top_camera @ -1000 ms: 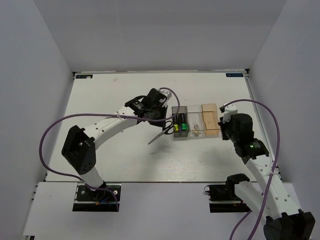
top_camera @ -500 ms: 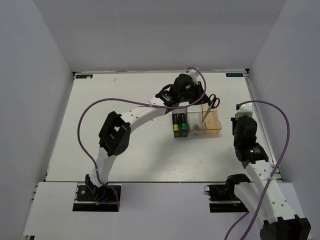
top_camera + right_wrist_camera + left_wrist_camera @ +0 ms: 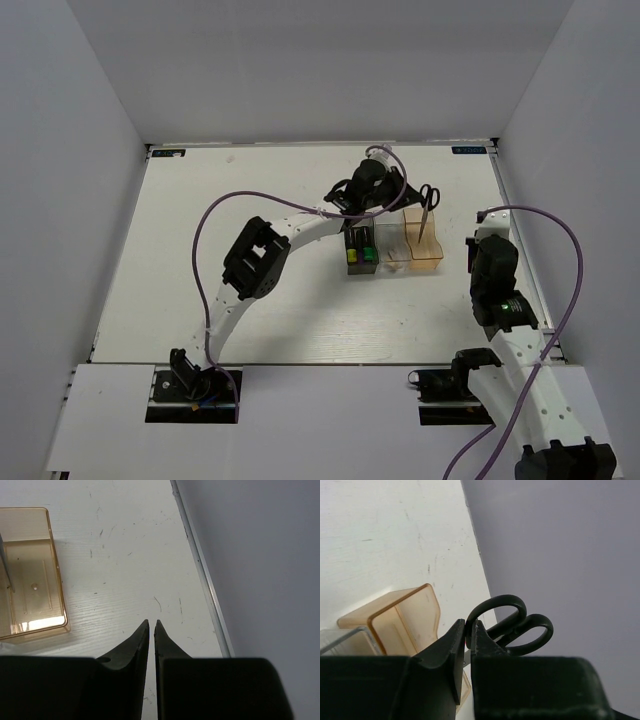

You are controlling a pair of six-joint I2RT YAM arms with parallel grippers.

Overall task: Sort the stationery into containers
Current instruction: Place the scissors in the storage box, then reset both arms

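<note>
Black fingers of the left gripper [image 3: 468, 628] pinch the scissors [image 3: 506, 626] below their loops, the blade tip dipping into the tan-orange box [image 3: 430, 256]. It is best to lower the blades deep between the walls before letting go, lest the pair lean and topple out. The right gripper [image 3: 151, 625], fingers pressed together on nothing, hangs over the table [image 3: 125, 555] beside that box. One pair of scissors, three joined boxes; three highlighters [image 3: 352, 257], yellow, purple and green, show in the dark box [image 3: 348, 238].

The left arm [image 3: 300, 226] reached far out from its base, bent at the elbow. The left gripper [image 3: 468, 628] pinched the scissors [image 3: 512, 625] tight. The right arm [image 3: 497, 290] sat tucked near its base, and the right gripper [image 3: 151, 623] was closed on nothing.
</note>
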